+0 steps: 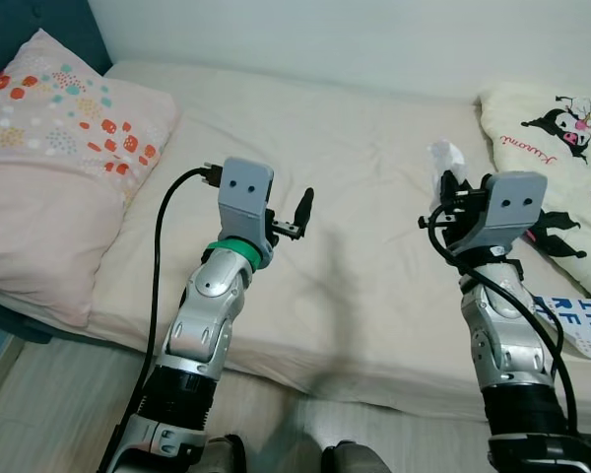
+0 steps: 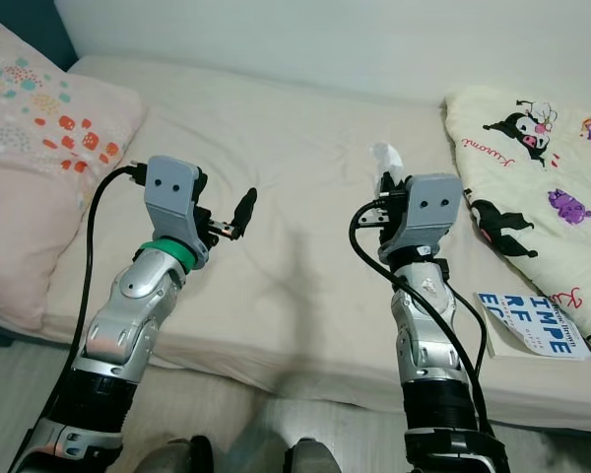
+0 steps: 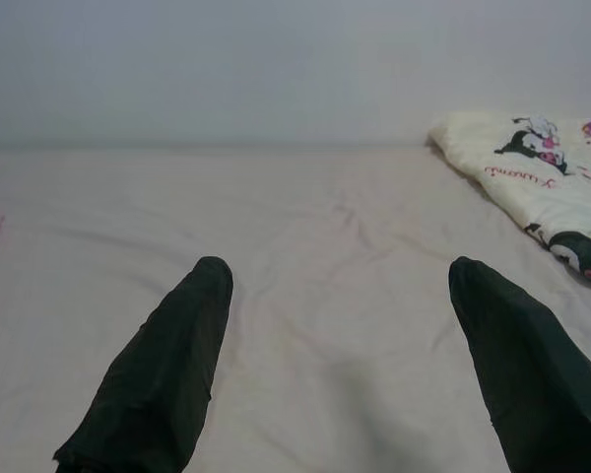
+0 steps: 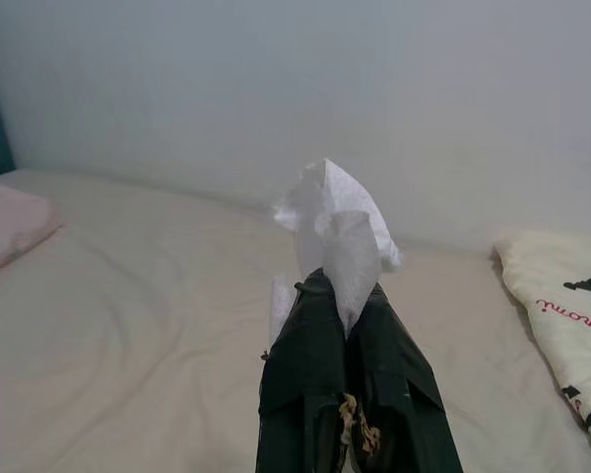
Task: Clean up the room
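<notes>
Right gripper [image 4: 347,296] pinching tissue [image 4: 337,219], left gripper [image 3: 340,286] wide, pillow [image 1: 54,148] far left, blanket [image 2: 532,168] right, book [image 2: 529,325] near bed [image 1: 355,197] edge.

This is a bedroom in a home. A bed [image 1: 355,286] with a beige sheet stands against a plain white wall [image 1: 374,39]. On it lie a flowered pillow [image 1: 59,148], a cartoon-printed blanket [image 2: 532,187] and a book [image 2: 527,335].
</notes>
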Robot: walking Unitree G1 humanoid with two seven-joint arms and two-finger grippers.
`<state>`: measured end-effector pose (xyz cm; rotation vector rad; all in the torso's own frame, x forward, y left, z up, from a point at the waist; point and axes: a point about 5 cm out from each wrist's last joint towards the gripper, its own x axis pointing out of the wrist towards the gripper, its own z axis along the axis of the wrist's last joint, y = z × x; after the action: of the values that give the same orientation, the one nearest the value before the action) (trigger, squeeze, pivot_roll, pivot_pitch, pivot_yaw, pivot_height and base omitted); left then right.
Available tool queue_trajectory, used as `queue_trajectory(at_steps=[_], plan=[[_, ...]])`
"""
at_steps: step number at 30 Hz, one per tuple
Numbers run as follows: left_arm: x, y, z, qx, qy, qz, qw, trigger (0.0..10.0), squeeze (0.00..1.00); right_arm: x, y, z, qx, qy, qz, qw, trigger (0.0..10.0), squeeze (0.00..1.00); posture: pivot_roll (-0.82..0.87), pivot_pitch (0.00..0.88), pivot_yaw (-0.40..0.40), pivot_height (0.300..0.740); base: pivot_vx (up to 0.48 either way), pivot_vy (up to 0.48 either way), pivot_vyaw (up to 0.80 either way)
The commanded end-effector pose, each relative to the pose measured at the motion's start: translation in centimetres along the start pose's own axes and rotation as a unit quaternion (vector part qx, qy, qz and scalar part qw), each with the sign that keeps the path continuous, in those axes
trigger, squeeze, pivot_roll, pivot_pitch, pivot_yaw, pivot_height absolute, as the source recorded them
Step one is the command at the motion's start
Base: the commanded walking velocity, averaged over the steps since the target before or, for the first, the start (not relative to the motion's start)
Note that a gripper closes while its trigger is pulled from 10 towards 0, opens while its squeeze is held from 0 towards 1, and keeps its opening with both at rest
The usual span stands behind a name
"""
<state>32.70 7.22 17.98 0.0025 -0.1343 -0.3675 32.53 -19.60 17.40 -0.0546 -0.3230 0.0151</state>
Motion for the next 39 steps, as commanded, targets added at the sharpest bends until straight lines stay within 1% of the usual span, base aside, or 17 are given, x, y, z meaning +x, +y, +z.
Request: queue_trajectory(at_steps=[1,15,20,22,25,30,39], plan=[[-0.3,-0.2,-0.9,0.008,0.013,-0.006,1.000,10.0,0.00,-0.6,-0.1,-0.9,0.002,0.019,-0.006,1.000,10.0,0.00,-0.09,0.041,0.003,0.740,0.000,-0.251,0.00],[-0.6,-0.3,-1.5,0.010,0.016,-0.012,1.000,10.0,0.00,-0.8,-0.3,-1.3,-0.005,0.027,-0.007,1.000,10.0,0.00,-0.09,0.039,0.000,0.740,0.000,-0.397,0.00],[-0.7,-0.3,-1.6,0.009,0.018,-0.012,1.000,10.0,0.00,-0.9,-0.5,-1.5,0.005,0.036,-0.013,0.999,10.0,0.00,-0.09,0.038,-0.001,0.740,0.000,-0.421,0.00],[-0.8,-0.2,-1.8,0.009,0.019,-0.011,1.000,10.0,0.00,-0.8,-0.5,-1.7,0.019,0.046,-0.017,0.999,10.0,0.00,-0.09,0.037,-0.002,0.740,0.000,-0.422,-0.80],[-0.8,-0.2,-1.8,0.009,0.019,-0.011,1.000,10.0,0.00,-0.7,-0.6,-1.7,0.015,0.047,-0.018,0.999,10.0,0.00,-0.09,0.038,-0.002,0.740,0.000,-0.420,-0.80],[-0.8,-0.2,-1.9,0.009,0.020,-0.010,1.000,10.0,0.00,-0.8,-0.7,-1.8,0.003,0.049,-0.015,0.999,10.0,0.00,-0.09,0.036,-0.001,0.740,0.000,-0.404,0.00],[-0.8,-0.2,-2.0,0.010,0.021,-0.012,1.000,10.0,0.00,-0.8,-0.5,-1.9,0.004,0.051,-0.014,0.999,10.0,0.00,-0.09,0.035,0.006,0.740,0.000,-0.380,0.00]])
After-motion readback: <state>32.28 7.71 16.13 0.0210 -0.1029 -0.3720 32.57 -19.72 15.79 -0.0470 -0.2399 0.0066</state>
